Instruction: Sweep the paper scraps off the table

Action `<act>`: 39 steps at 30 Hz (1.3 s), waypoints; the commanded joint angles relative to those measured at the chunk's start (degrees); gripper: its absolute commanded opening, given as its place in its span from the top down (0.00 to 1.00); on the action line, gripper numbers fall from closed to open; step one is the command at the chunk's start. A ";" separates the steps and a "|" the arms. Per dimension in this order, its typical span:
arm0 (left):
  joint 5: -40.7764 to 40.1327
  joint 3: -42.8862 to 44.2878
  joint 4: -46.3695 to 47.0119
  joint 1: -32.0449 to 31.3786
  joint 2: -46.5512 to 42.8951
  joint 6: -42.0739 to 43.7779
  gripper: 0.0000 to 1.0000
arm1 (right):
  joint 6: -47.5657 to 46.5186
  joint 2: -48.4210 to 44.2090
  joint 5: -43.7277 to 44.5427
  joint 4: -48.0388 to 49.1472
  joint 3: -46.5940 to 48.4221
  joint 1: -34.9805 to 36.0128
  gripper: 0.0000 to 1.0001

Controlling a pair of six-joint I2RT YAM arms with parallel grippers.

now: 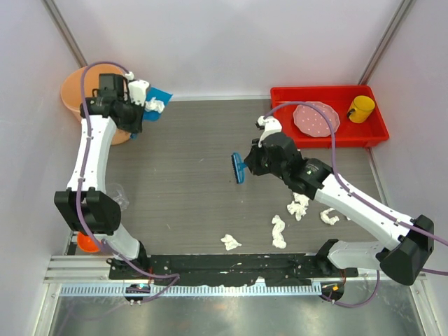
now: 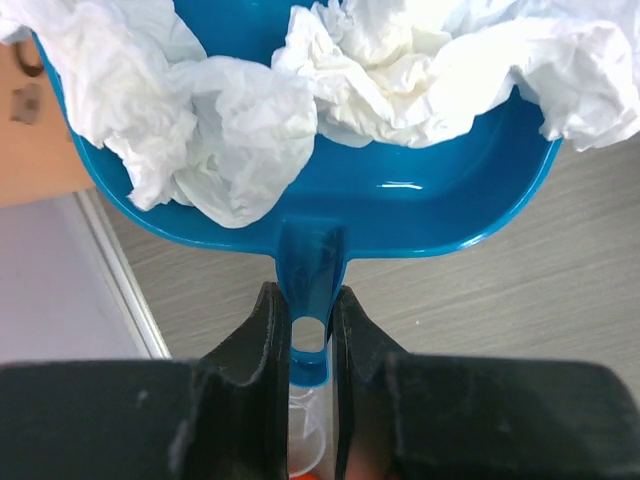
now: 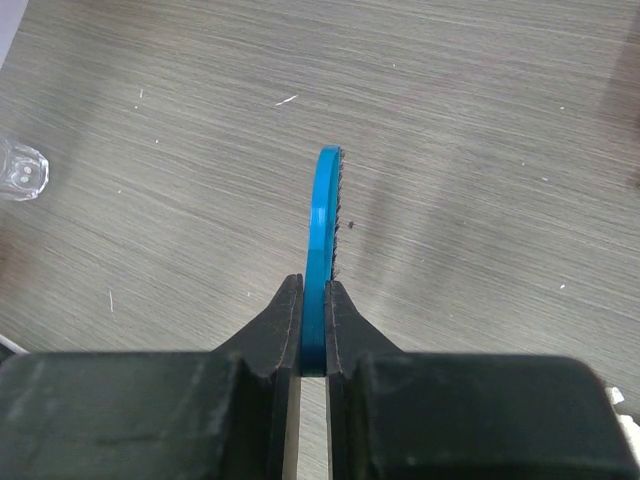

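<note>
On the dark grey wood-grain table (image 1: 189, 189), closed in by white walls, I count four paper scraps (image 1: 278, 231) lying loose toward 5 o'clock. More scraps are heaped in the one blue dustpan (image 2: 400, 215) at 11 o'clock, beside one orange bucket (image 1: 73, 91). My left gripper (image 2: 308, 318) pinches the dustpan handle. My right gripper (image 3: 314, 300) pinches one blue brush (image 3: 322, 210) near the table centre. At 2 o'clock one red tray (image 1: 371, 133) holds one pink plate (image 1: 316, 119) and one yellow cup (image 1: 361, 108).
</note>
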 commanded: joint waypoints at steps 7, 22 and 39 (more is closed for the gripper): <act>0.90 14.62 -4.43 7.54 4.52 -5.36 1.00 | -0.55 -1.82 -1.73 2.10 -2.24 0.03 0.99; -3.75 20.95 2.50 18.52 7.42 -15.47 1.00 | -0.02 -2.43 -4.02 2.37 -4.44 0.03 0.99; -39.25 18.49 19.65 13.96 12.25 2.26 1.00 | 0.77 -1.65 -7.79 4.30 -5.41 0.03 0.99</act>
